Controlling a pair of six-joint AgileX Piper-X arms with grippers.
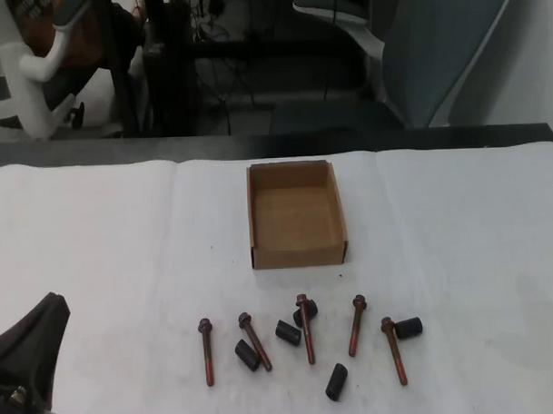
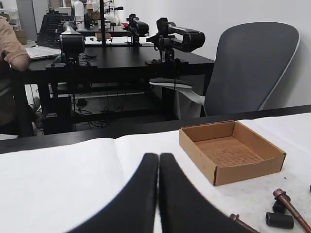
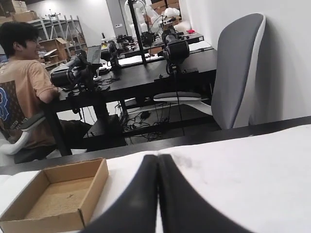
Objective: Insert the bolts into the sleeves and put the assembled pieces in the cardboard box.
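Several copper-coloured bolts (image 1: 305, 329) lie in a loose row on the white cloth in front of the open cardboard box (image 1: 296, 215), mixed with several short black sleeves (image 1: 247, 354). No bolt sits inside a sleeve, and the box (image 2: 232, 151) holds nothing. My left gripper (image 2: 158, 160) is shut, hovering left of the parts; a bolt (image 2: 290, 206) and a sleeve (image 2: 279, 220) show at its view's edge. Its arm (image 1: 27, 361) sits at the lower left corner of the high view. My right gripper (image 3: 158, 160) is shut too, with the box (image 3: 56, 196) off to its side.
The white cloth (image 1: 460, 246) covers the bench, with open room on both sides of the box. A dark bench edge (image 1: 274, 143) runs behind it. Beyond stand a grey chair (image 1: 444, 47) and black desks with equipment.
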